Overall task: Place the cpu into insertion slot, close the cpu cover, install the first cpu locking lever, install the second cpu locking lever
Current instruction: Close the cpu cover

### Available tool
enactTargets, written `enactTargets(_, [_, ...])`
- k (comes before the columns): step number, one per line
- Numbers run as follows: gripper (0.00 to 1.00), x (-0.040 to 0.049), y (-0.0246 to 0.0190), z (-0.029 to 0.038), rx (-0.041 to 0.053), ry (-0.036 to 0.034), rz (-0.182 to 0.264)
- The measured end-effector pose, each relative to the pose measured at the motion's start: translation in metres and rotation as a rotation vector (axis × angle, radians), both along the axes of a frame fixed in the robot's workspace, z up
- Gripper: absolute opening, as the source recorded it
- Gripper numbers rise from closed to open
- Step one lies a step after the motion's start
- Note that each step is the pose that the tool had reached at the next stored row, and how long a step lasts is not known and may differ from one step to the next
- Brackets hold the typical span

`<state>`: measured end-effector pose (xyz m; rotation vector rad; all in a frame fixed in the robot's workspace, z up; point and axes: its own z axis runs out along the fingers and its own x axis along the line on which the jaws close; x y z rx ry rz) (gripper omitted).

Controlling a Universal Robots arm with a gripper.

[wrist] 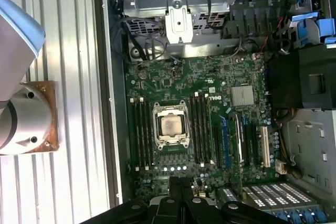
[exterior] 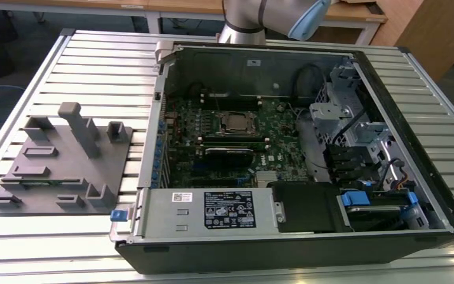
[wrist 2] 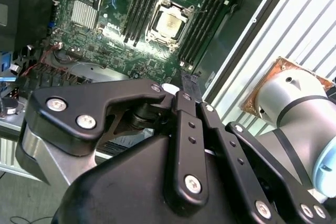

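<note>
The cpu point(exterior: 233, 122) point(wrist 2: 169, 24) point(wrist: 170, 125) lies flat in the insertion slot point(wrist: 183, 112) on the green motherboard, silvery top up. The cpu cover point(wrist: 157, 127) point(wrist 2: 155, 16), a thin silver frame, lies flat around the chip. I cannot make out how the locking levers stand. In both wrist views my gripper point(wrist 2: 188, 85) point(wrist: 180, 184) hangs well above the board, off to one side of the socket. Its black fingers are shut together with nothing between them.
The open computer case point(exterior: 416, 118) lies on a slatted metal table. Black memory slots point(wrist: 140, 129) flank the socket. A power supply point(exterior: 211, 210) and drive cages point(exterior: 345, 106) line the case. A grey fixture plate point(exterior: 61, 160) sits at the exterior view's left. The arm's base point(wrist: 21, 124) stands beside the case.
</note>
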<state>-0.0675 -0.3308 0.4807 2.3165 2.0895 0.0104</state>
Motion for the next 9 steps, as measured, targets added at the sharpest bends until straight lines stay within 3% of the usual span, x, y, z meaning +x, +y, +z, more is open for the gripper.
enactTargets(9, [0.1, 0.0004, 0.0, -0.016, -0.0002, -0.0001, 0.003])
